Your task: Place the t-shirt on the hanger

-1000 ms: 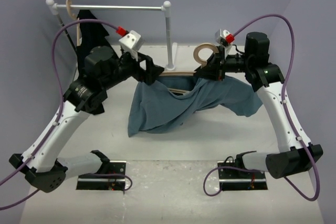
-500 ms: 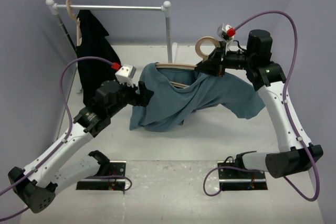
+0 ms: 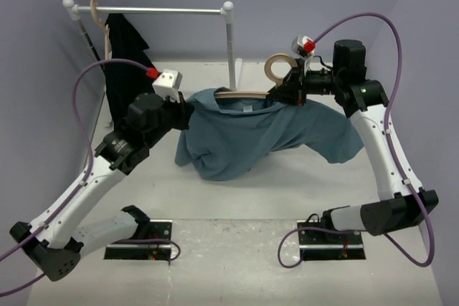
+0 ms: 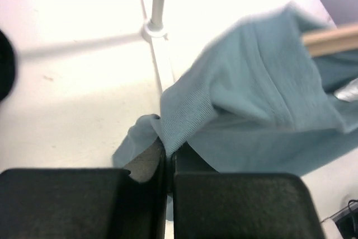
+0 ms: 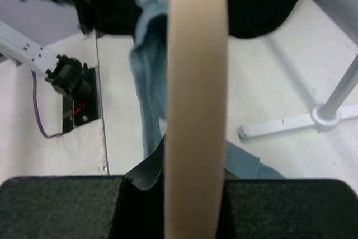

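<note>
Aloft, left hand (image 4: 168, 158) pinches t-shirt (image 3: 244, 134); right hand (image 3: 288, 94) grips hanger (image 5: 196, 82).

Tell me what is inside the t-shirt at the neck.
The hanger: one wooden arm shows across the t-shirt neck opening, its hook sticking out above. How far either arm reaches into the shoulders is covered by cloth.

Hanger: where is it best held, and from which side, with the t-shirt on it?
At its neck under the hook, from the right, as the right gripper holds the hanger. The t-shirt drapes over the arms, so the neck is the bare, narrow part a gripper can close on.
</note>
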### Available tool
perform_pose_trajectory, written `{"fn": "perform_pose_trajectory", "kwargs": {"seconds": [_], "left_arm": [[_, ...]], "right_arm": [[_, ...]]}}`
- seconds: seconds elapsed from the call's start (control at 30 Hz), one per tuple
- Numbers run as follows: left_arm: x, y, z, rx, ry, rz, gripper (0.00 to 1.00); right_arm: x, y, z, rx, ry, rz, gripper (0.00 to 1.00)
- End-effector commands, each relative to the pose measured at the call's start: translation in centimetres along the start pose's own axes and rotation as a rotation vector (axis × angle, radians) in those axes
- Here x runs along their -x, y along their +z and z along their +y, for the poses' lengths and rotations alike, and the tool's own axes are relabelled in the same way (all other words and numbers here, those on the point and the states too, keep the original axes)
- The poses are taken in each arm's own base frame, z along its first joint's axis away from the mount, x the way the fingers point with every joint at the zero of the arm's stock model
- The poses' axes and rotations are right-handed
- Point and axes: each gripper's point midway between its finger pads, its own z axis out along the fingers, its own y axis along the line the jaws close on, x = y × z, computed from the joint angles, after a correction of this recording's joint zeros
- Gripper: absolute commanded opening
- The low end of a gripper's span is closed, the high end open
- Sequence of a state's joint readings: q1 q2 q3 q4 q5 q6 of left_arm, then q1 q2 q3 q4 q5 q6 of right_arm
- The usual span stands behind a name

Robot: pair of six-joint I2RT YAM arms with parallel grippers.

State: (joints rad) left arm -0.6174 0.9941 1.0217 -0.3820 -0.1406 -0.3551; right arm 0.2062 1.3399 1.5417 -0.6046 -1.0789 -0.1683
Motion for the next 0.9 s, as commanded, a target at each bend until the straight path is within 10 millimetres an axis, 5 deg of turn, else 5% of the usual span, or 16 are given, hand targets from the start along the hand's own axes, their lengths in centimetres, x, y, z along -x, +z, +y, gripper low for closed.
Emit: {"fn": "perform_pose_trajectory", "kwargs": {"seconds": [0.0,0.13,0.27,0.5,0.63,0.87], "left_arm": [[7.3,-4.9,0.8,0.082,0.046,-0.126,0.0],[6.9,-4.5,-2.1,-0.068,0.131,0.001,0.0],[6.6,-4.4,-4.6,-0.199,0.172,0.073,0.0],[8.7,-3.8,-4.5,-0.163,0.223,0.093,0.0],[11.6,-4.0,-5.0,-0.14,0.217,0.067,0.0],[8.3,-3.2,-5.8,-0.202,0.23,0.141,0.0]], "right_arm": [[-0.3,-0.2,0.1,0.052,-0.081,0.053,0.0],[-0.8,0.7,2.0,0.15,-0.079,0.084,0.0],[1.2,1.5,1.1,0.092,-0.033,0.011,0.0],[2.1,3.9,4.4,0.298,-0.081,-0.047,0.0],[2.2,6.2,2.9,0.178,-0.074,-0.064,0.0],[1.8,6.8,3.5,0.211,-0.027,-0.176,0.0]]}}
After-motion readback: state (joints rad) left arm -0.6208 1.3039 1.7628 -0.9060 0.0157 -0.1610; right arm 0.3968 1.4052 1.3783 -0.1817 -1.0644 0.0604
